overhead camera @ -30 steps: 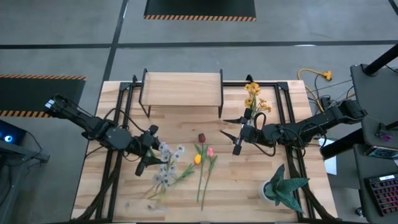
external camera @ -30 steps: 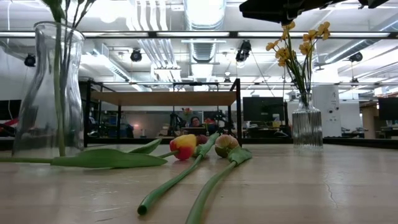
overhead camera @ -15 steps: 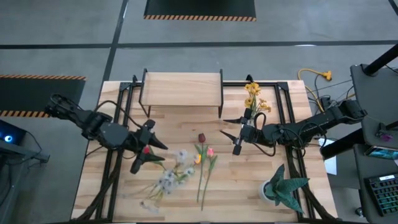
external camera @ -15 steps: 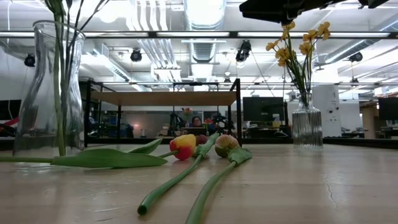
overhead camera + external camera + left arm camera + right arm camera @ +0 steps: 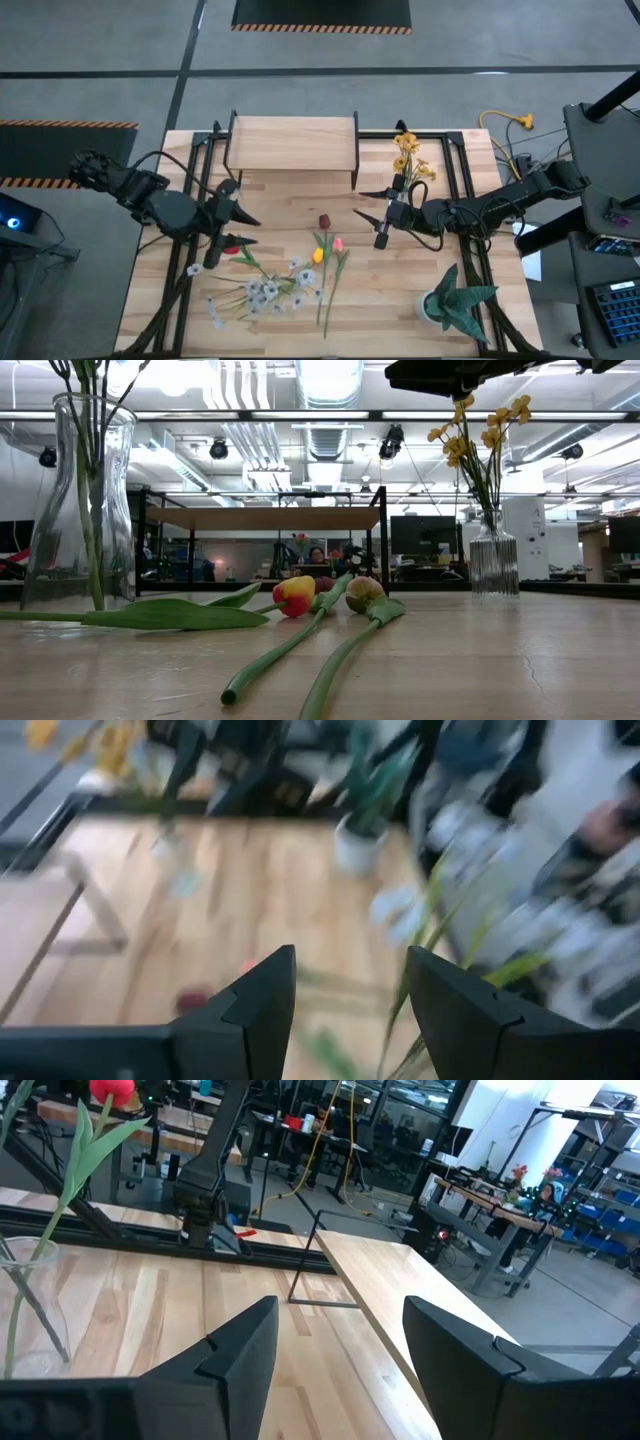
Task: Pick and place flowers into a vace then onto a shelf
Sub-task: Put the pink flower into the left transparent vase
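the job is about half done. a tall glass vase [image 5: 78, 510] at the left of the low view has stems in it, with a red tulip [image 5: 110, 1090] and small pale blossoms [image 5: 266, 291]. a ribbed vase [image 5: 494, 565] at the right holds the yellow flowers [image 5: 405, 152]. three tulips lie loose in the middle of the table: a dark one [image 5: 324, 221], a yellow one [image 5: 318, 256] and a pink one [image 5: 338, 244]. the shelf [image 5: 293, 143] at the top middle has nothing on it, so no vase is up there yet.

the left gripper [image 5: 352, 960] is at the left, just above the pale blossoms. its fingers are spread and grasp nothing. the right gripper [image 5: 340, 1310] waits at the right, near the yellow flowers, also spread with nothing in it.

a potted plant [image 5: 455, 300] sits in the lower right corner, out of the way. the loose tulips lie between the arms, and the shelf's thin black legs could catch a vase going up.
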Robot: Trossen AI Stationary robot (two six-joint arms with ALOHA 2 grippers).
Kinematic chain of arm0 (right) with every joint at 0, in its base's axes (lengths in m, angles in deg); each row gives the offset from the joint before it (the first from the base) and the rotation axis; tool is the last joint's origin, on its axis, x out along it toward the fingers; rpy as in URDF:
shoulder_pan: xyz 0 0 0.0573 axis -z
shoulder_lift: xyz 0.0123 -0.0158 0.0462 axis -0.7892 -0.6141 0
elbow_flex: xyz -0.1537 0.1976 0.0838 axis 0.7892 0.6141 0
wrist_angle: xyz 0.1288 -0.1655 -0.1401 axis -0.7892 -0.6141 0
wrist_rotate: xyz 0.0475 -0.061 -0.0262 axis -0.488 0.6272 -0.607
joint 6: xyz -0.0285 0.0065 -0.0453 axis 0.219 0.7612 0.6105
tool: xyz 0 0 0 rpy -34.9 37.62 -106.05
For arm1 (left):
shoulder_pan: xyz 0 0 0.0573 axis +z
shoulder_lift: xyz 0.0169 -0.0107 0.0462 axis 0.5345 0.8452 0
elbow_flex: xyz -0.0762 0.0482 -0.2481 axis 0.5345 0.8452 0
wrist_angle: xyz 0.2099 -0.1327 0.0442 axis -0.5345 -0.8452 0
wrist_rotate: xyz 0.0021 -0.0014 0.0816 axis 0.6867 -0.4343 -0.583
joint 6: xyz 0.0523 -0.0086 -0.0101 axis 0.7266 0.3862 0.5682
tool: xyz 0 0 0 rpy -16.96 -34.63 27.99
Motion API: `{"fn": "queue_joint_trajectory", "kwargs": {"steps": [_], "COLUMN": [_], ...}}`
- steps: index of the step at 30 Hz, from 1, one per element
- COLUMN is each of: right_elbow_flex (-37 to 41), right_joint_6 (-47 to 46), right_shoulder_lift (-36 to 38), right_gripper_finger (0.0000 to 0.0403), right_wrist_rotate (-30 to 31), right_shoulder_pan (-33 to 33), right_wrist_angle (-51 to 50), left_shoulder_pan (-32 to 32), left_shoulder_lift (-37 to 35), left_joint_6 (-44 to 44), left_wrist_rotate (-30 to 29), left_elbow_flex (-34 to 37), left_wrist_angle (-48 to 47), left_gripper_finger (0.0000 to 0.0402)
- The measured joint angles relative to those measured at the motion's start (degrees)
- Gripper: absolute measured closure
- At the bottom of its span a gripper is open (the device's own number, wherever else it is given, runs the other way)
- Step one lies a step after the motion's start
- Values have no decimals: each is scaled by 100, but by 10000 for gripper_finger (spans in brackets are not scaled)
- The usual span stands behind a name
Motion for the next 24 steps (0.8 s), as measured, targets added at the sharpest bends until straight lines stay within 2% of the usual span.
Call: {"fn": "queue_joint_trajectory", "kwargs": {"steps": [4,8,14,19,24], "right_elbow_flex": [0,0,0,0,0], "right_joint_6": [0,-2,-4,-41,-22], "right_shoulder_lift": [0,0,0,0,0], "right_gripper_finger": [196,196,196,196,196], "right_wrist_rotate": [0,0,0,0,0], "right_shoulder_pan": [-1,1,1,-1,2], "right_wrist_angle": [0,-2,-2,-9,-9], "left_shoulder_pan": [0,0,2,0,1], "left_shoulder_lift": [-232,-727,-1812,-2814,-3722], "left_joint_6": [-128,0,583,780,984], "left_wrist_rotate": [-524,-638,-857,-858,-849], "left_elbow_flex": [135,642,2345,3533,4812], "left_wrist_angle": [-414,-247,1396,1946,3297], "left_gripper_finger": [228,228,228,228,228]}}
